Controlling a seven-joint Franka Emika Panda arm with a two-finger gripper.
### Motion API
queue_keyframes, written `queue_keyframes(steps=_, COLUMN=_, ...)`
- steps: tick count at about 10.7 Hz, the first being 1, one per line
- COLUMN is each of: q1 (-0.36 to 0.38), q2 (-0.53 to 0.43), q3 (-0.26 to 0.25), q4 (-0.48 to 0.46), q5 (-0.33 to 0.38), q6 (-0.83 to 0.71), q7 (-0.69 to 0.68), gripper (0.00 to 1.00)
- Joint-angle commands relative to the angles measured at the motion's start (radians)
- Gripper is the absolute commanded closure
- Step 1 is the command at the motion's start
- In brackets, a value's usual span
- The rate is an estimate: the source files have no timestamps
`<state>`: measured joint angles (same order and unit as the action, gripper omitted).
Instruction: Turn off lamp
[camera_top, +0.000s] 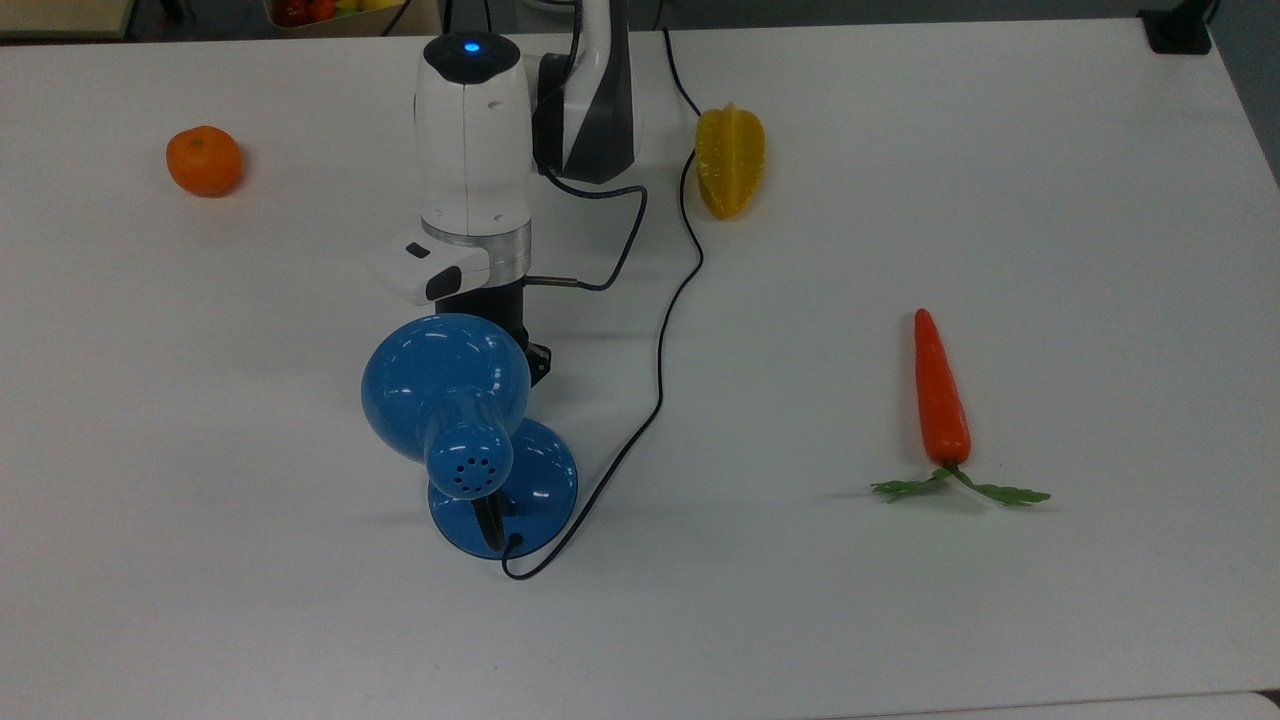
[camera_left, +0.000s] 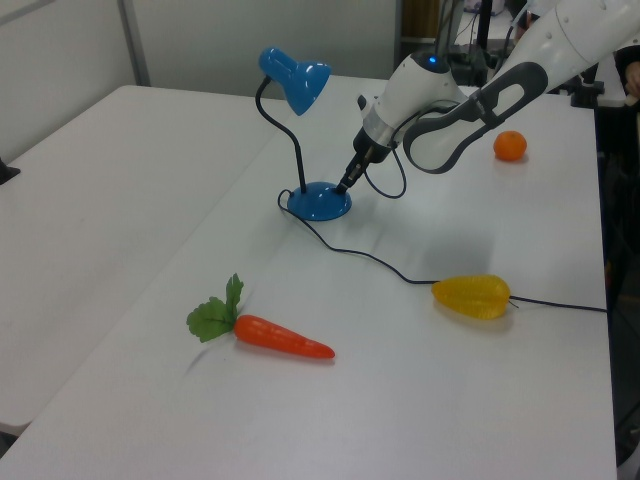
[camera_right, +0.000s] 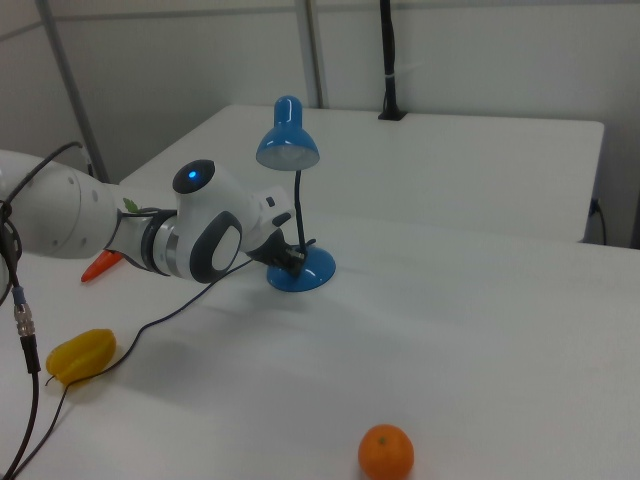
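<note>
The blue lamp stands mid-table, its shade (camera_top: 445, 385) unlit above the round base (camera_top: 545, 490). In the left view the shade (camera_left: 295, 80) sits high on the black neck over the base (camera_left: 320, 203). My gripper (camera_left: 344, 184) points down at the base's rim on the left view's right side, its fingers together in one narrow dark tip holding nothing. In the top view the shade covers most of the gripper (camera_top: 536, 362). The right view shows the gripper (camera_right: 291, 258) low against the base (camera_right: 308, 270), under the shade (camera_right: 288, 146).
The lamp's thin black cord (camera_top: 660, 350) loops from the base toward the top view's upper edge. An orange (camera_top: 203, 159) lies at the top view's upper left, a yellow star fruit (camera_top: 729, 160) by the cord, and a carrot (camera_top: 940, 395) at the right.
</note>
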<state>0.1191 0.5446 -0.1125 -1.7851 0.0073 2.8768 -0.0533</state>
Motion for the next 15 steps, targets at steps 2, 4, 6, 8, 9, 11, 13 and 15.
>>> queue_keyframes(steps=2, q1=0.007, q2=-0.03, q3=-0.007, q4=-0.06, q5=-0.01, q6=-0.01, q7=-0.01, gripper=1.0)
queue_keyframes(steps=4, q1=0.001, q2=-0.09, q3=-0.007, q4=-0.059, q5=-0.01, q6=-0.173, q7=-0.028, gripper=1.0)
queue_keyframes(steps=6, q1=0.001, q2=-0.153, q3=-0.007, q4=-0.053, q5=-0.01, q6=-0.365, q7=-0.075, gripper=1.0)
queue_keyframes(steps=8, q1=0.002, q2=-0.224, q3=-0.007, q4=-0.05, q5=-0.012, q6=-0.526, q7=-0.085, gripper=1.0)
queue_keyframes(steps=9, q1=0.002, q2=-0.263, q3=-0.007, q4=-0.046, q5=-0.01, q6=-0.619, q7=-0.085, gripper=0.91)
queue_keyframes(steps=11, q1=0.002, q2=-0.348, q3=-0.007, q4=-0.033, q5=-0.009, q6=-0.782, q7=-0.073, gripper=0.55)
queue_keyframes(steps=13, q1=0.002, q2=-0.421, q3=-0.007, q4=-0.019, q5=-0.006, q6=-0.902, q7=-0.018, gripper=0.0)
queue_keyframes(steps=15, q1=0.004, q2=-0.492, q3=-0.007, q4=-0.014, q5=0.0, q6=-0.993, q7=0.006, gripper=0.0)
